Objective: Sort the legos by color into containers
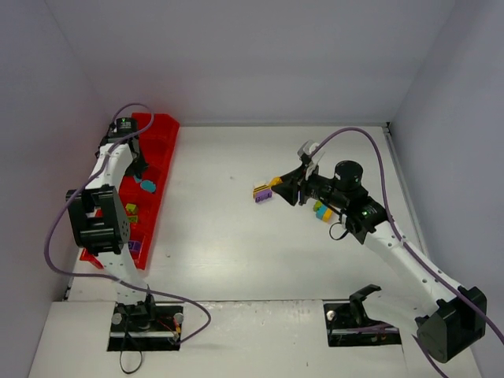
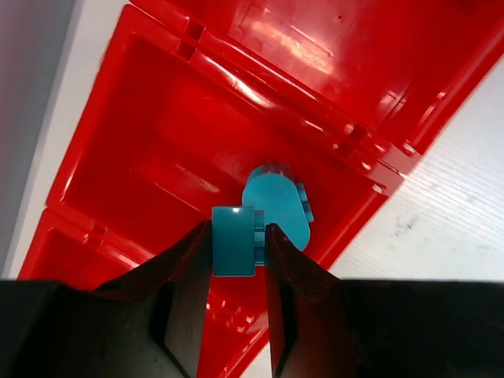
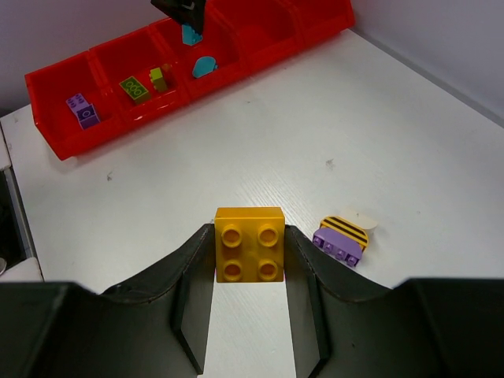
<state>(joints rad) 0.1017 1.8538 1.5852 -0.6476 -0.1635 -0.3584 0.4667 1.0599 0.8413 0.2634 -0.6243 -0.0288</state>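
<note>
Legos (image 1: pixel 131 211) lie in three neighbouring compartments of the red tray (image 1: pixel 161 130), which I see running along the left edge of the bench (image 1: pixel 236 252) from its far-left corner toward the near edge. The compartment at the near end holds a purple brick (image 3: pixel 83 110). The next one holds two lime green bricks (image 3: pixel 134 88). The third holds a teal oval (image 2: pixel 276 206).

My left gripper (image 2: pixel 236 240) hangs over that third compartment, its fingers clamped on a teal rectangular brick (image 2: pixel 234 240).

Just right of the middle of the bench, about midway between near and far, my right gripper (image 3: pixel 250 260) grips an orange-yellow brick (image 3: pixel 250 244) with four studs facing the wrist camera. Just beside it on the bench lies a striped purple brick (image 3: pixel 340 239), its top piece banded black and yellow. A loose cluster (image 1: pixel 323 211) of green, yellow and teal pieces sits under the right wrist.
</note>
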